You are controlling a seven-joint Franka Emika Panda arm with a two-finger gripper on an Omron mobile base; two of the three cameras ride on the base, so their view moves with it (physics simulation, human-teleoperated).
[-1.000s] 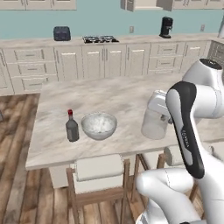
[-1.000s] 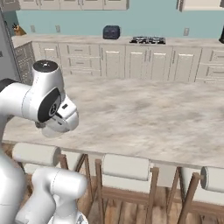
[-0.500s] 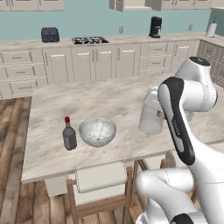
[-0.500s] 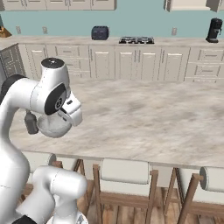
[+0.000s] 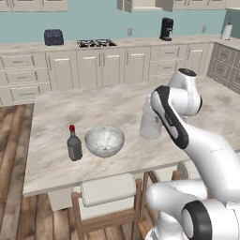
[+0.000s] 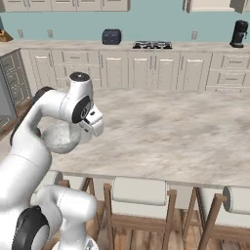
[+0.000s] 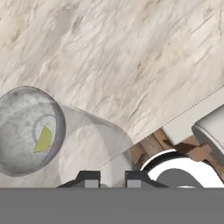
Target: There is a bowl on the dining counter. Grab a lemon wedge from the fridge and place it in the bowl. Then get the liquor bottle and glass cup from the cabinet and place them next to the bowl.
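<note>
The whitish speckled bowl [image 5: 104,140] sits on the dining counter [image 5: 93,103] near its front edge. The pale yellow-green lemon wedge [image 7: 43,139] lies inside the bowl [image 7: 26,131]. Just left of the bowl stands the dark liquor bottle [image 5: 74,144] with its red cap. My gripper [image 7: 111,178] is shut on the clear glass cup [image 5: 150,123], which it holds to the right of the bowl, low over the marble. Whether the cup touches the top I cannot tell. In the right base view the cup [image 6: 57,137] hangs below my hand, partly behind the arm.
Cushioned wooden stools [image 5: 108,191] [image 6: 140,191] line the counter's near edge, and one stool [image 7: 210,127] lies below the hand. Cream wall cabinets, a stove [image 5: 96,43], a toaster [image 5: 53,37] and a black coffee machine [image 5: 165,29] stand at the back.
The whole picture has shifted, so the base has driven and turned; the counter is nearer. The hand has carried the cup a little closer to the bowl, grip unchanged.
</note>
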